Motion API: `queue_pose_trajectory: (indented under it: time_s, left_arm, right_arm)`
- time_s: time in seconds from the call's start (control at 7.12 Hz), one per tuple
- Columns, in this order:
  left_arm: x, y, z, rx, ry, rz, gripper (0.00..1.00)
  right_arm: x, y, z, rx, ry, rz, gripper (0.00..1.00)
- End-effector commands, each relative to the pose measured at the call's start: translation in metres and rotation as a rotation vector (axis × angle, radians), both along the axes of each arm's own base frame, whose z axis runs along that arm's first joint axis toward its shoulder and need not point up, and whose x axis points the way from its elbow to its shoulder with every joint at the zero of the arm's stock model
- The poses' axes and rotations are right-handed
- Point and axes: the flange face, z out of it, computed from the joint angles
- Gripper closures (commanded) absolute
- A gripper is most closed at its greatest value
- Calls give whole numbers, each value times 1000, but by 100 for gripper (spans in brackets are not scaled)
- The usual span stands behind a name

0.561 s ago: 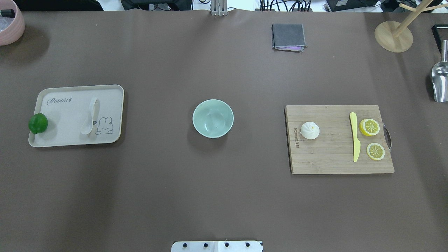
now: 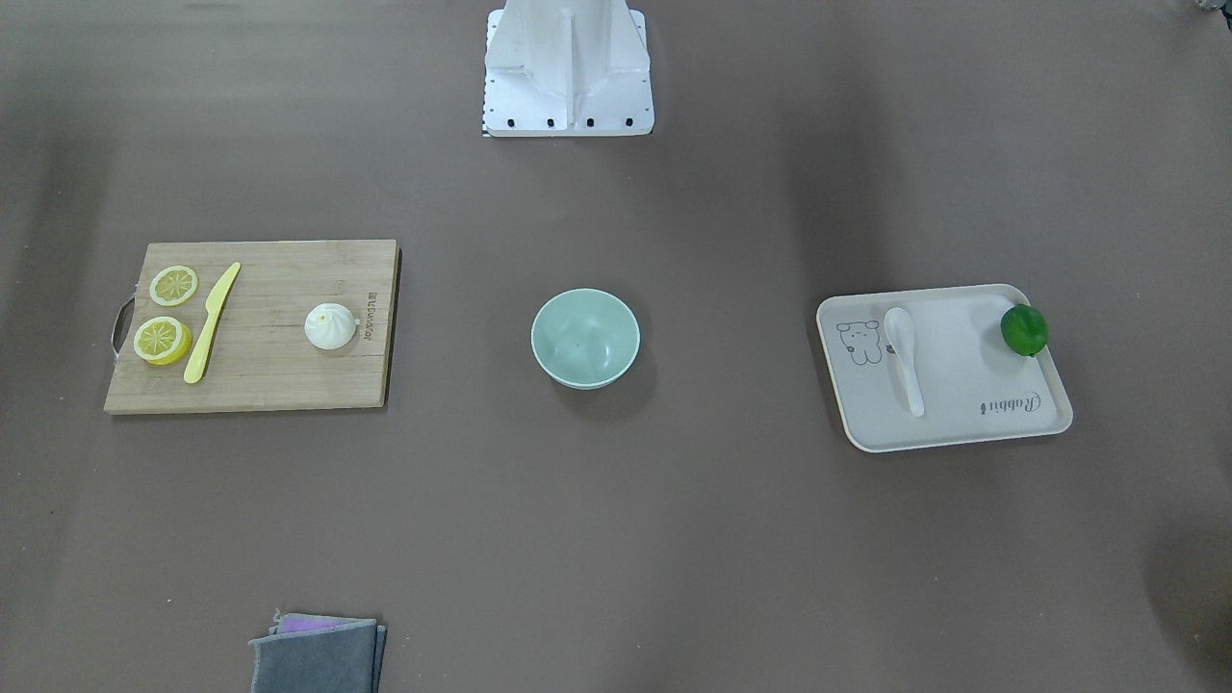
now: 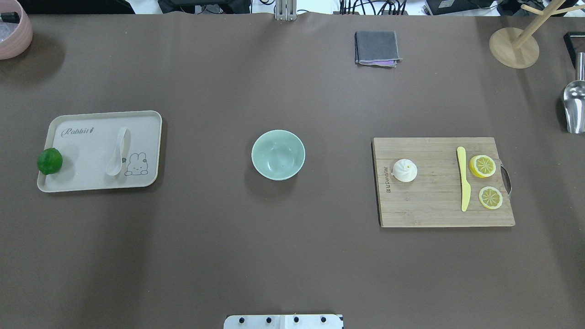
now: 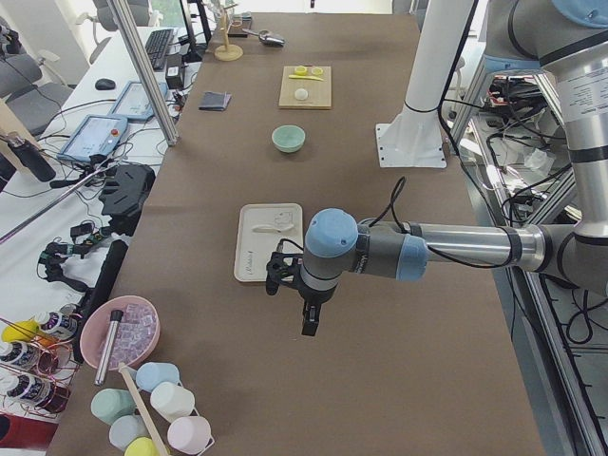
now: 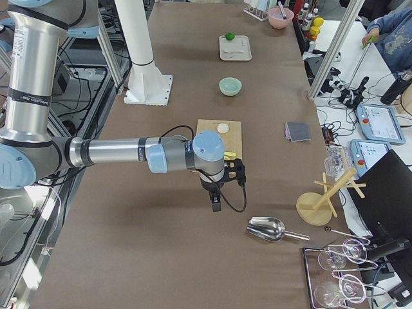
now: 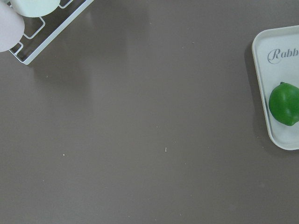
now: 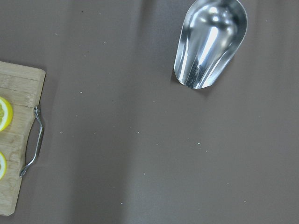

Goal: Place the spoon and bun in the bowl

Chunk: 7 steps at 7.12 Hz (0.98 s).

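The white spoon (image 3: 117,153) lies on a beige tray (image 3: 91,183) at the table's left, also seen in the front-facing view (image 2: 905,361). The white bun (image 3: 405,170) sits on a wooden cutting board (image 3: 434,210) at the right, also seen in the front-facing view (image 2: 331,325). The mint-green bowl (image 3: 278,154) stands empty in the middle. My left gripper (image 4: 310,328) hangs over bare table, short of the tray's outer end. My right gripper (image 5: 215,205) hangs beyond the board's outer end. Both show only in side views, so I cannot tell whether they are open or shut.
A green lime (image 3: 49,161) sits on the tray's left edge. A yellow knife (image 3: 463,178) and two lemon slices (image 3: 482,166) lie on the board. A grey cloth (image 3: 376,48), wooden stand (image 3: 513,48), metal scoop (image 3: 573,103) and pink bowl (image 3: 13,32) sit along the table's edges.
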Motion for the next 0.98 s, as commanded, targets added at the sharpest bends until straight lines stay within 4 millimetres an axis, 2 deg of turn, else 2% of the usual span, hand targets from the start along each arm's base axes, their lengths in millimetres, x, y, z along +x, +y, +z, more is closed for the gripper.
queue_pose_trajectory:
  time_s: [0.0, 0.84]
  left_arm:
    - [1, 0, 0, -2, 1, -5, 2]
    - [3, 0, -3, 3, 36, -1, 2]
  right_arm:
    - [-1, 1, -2, 3, -5, -2, 0]
    - [-4, 4, -2, -11, -53, -5, 0]
